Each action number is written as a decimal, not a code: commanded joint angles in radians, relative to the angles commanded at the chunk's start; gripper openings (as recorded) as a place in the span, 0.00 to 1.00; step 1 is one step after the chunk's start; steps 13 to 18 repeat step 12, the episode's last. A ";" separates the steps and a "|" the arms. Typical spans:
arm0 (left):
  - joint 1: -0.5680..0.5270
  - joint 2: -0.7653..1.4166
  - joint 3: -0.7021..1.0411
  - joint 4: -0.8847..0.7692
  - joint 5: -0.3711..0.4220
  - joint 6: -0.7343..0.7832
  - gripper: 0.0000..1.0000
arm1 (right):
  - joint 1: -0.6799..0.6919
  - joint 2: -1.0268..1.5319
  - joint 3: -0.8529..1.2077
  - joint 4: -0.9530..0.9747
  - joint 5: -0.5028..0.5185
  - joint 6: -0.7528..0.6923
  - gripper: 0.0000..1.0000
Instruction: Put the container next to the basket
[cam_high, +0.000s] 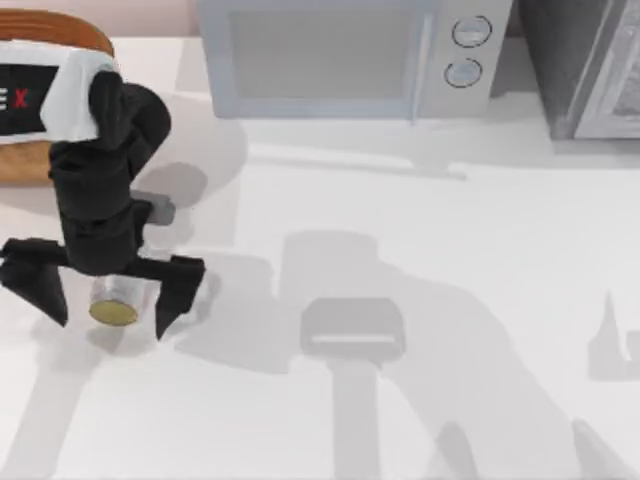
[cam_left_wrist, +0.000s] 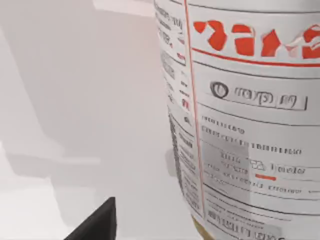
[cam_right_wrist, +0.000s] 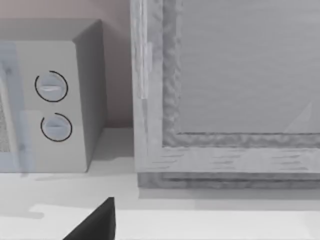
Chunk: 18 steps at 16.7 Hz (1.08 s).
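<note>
Container (cam_high: 114, 302) lies on its side at the top view's lower left, between the spread fingers of the left claw (cam_high: 112, 300); the claw is wide, and contact cannot be made out. The arm hides most of the can's body from above, leaving its gold bottom showing. Up close, the left wrist view shows the printed label (cam_left_wrist: 250, 115), cut off at the frame edge. Upper left, the basket (cam_high: 30, 160) is half hidden. Bare worktop (cam_high: 450, 300) opens rightward. Behind stands the microwave (cam_high: 340, 55), whose dials (cam_right_wrist: 50, 87) face the right wrist camera.

A rendered kitchen: a grey-white box-shaped microwave (cam_high: 345, 55) with two round dials stands at the back of the plain white bench (cam_high: 450, 300).
</note>
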 joint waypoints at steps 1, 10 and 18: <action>-0.003 0.004 0.009 -0.018 -0.002 -0.002 1.00 | 0.000 0.000 0.000 0.000 0.000 0.000 1.00; 0.121 -0.091 0.212 -0.084 0.039 0.011 1.00 | 0.000 0.000 0.000 0.000 0.000 0.000 1.00; 0.132 -0.092 0.224 -0.082 0.042 0.012 1.00 | 0.000 0.000 0.000 0.000 0.000 0.000 1.00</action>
